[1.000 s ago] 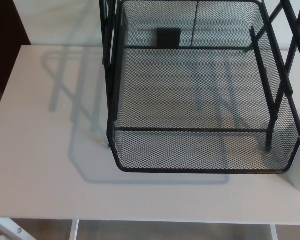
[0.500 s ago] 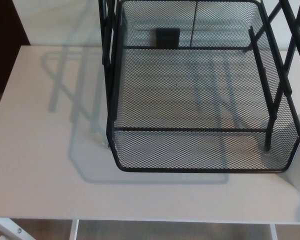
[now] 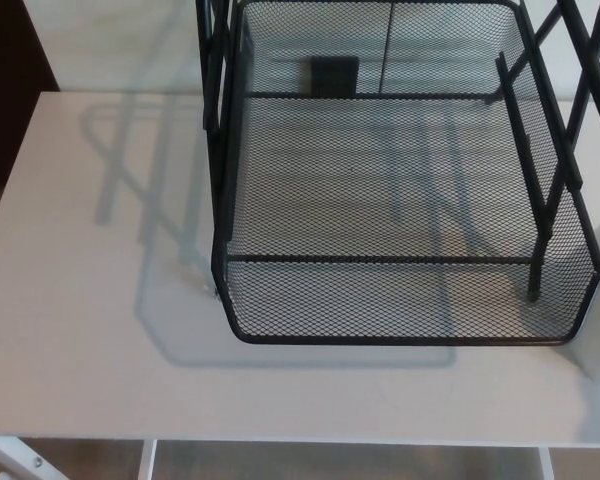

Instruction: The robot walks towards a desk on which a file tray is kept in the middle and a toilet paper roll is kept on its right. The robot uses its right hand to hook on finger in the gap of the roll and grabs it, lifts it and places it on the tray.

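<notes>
Black mesh tray (image 3: pixel 280 330) on white tabletop (image 3: pixel 80 300), mesh floor bare, crossed side struts (image 3: pixel 540 170) at its right, roll partly in sight at the right edge, neither hand showing, fingers' state unknowable

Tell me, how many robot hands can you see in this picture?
0. Neither hand shows. Only the black mesh file tray and part of the roll on the white desk are in view; the hands may be outside the picture's edges.
</notes>
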### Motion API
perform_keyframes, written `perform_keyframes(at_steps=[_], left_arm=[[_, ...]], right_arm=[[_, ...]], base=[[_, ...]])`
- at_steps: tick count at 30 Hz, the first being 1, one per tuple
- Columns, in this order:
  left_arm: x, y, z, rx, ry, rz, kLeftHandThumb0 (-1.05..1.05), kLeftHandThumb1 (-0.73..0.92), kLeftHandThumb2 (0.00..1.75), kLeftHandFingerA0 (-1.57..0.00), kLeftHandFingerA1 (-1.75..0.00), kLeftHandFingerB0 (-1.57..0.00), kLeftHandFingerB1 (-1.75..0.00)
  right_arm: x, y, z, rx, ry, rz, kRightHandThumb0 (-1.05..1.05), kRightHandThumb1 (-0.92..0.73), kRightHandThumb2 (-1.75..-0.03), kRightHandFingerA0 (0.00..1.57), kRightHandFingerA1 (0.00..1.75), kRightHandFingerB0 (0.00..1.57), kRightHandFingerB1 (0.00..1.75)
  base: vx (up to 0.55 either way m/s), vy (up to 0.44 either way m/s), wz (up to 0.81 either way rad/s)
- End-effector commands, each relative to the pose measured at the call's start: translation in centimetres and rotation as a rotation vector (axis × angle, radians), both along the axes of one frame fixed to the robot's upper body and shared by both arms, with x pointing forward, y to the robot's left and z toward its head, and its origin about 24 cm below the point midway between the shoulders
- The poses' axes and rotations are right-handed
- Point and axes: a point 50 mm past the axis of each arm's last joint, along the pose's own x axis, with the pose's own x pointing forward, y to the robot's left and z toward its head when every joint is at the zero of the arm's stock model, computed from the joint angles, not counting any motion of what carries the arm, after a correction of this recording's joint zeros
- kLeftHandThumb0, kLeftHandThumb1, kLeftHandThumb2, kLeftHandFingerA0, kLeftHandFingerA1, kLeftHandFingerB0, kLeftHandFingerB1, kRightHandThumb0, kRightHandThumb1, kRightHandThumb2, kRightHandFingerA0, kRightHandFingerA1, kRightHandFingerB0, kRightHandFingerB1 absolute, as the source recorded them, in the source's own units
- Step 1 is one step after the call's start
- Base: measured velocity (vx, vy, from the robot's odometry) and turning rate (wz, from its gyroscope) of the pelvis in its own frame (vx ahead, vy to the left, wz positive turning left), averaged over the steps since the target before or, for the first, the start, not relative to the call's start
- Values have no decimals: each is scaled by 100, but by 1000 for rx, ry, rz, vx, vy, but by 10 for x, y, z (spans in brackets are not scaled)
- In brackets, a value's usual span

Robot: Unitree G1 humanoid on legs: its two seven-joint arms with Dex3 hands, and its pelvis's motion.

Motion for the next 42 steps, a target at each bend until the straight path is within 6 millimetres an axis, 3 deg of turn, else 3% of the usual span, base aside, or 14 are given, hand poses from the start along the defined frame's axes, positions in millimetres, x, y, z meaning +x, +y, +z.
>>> perform_keyframes(at_steps=[1, 3, 10, 15, 19, 30, 31, 32, 33, 34, 36, 37, 41, 42], left_arm=[[-1, 6, 4, 43, 7, -7, -74, 89, 67, -43, -70, -25, -36], [-2, 7, 3, 51, 18, -9, -74, 89, 67, -41, -61, -26, -36], [-2, 8, 4, 54, 19, -11, -73, 89, 66, -38, -56, -27, -36], [0, 7, 5, 61, 16, -24, -73, 88, 66, -44, -63, -28, -37], [0, 7, 4, 60, 16, -32, -73, 89, 66, -38, -59, -27, -36], [-3, 8, 5, 90, 40, -61, -74, 88, 66, -39, -56, -30, -37], [-2, 9, 4, 69, 30, -11, -74, 85, 66, -45, -65, -30, -37], [-2, 9, 4, 71, 35, -14, -72, 68, 103, -43, -67, -25, -50], [-2, 9, 4, 73, 38, -18, -72, 68, 103, -43, -67, -25, -50], [-2, 9, 4, 76, 41, -30, -73, 88, 66, -39, -61, -29, -37], [-3, 9, 4, 83, 50, -47, -73, 88, 66, -43, -66, -30, -36], [-3, 9, 3, 87, 52, -42, -72, 69, 104, -43, -68, -24, -50], [-4, 10, 2, 83, 66, -22, -74, 70, 105, -47, -69, -24, -49], [-3, 9, 2, 93, 73, -10, -77, 72, 106, -48, -69, -26, -49]], right_arm=[[1, 5, 5, -9, -68, -1, -47, -51, -57, 27, 40, 9, 21], [0, 6, 6, -11, -75, 3, -50, -52, -57, 26, 39, 6, 21], [-3, 10, 5, 14, -100, 16, -47, -52, -56, 28, 37, 6, 25], [-5, 16, -3, 31, -39, 30, -44, -53, -59, 24, 37, 7, 21], [-4, 18, -10, -11, 30, 26, -44, -55, -58, 21, 37, 5, 20], [-7, 24, -5, -3, -8, 67, -47, -57, -57, 23, 36, 1, 24], [-7, 28, -5, 15, -12, 74, -44, -56, -57, 22, 37, 1, 24], [-7, 29, -5, 20, -15, 74, -44, -56, -57, 22, 37, 1, 24], [-7, 29, -6, 22, -15, 74, -44, -56, -57, 22, 37, 1, 24], [-7, 31, -5, 19, -23, 77, -43, -53, -58, 23, 40, 5, 20], [-6, 34, -4, 17, -42, 81, -42, -53, -58, 23, 41, 6, 20], [-5, 34, -2, 18, -52, 82, -42, -52, -58, 23, 41, 6, 20], [-5, 34, 5, -6, -73, 90, -42, -51, -58, 22, 41, 7, 21], [-6, 35, 12, -28, -82, 101, -28, -43, -93, 2, 50, 0, 50]], base=[[0, 0, 0], [0, 0, 0], [0, 0, 0], [0, 0, 0], [0, 0, 0], [0, 0, 0], [0, 0, 0], [0, 0, 0], [0, 0, 0], [0, 0, 0], [0, 0, 0], [0, 0, 0], [0, 0, 0], [0, 0, 0]])
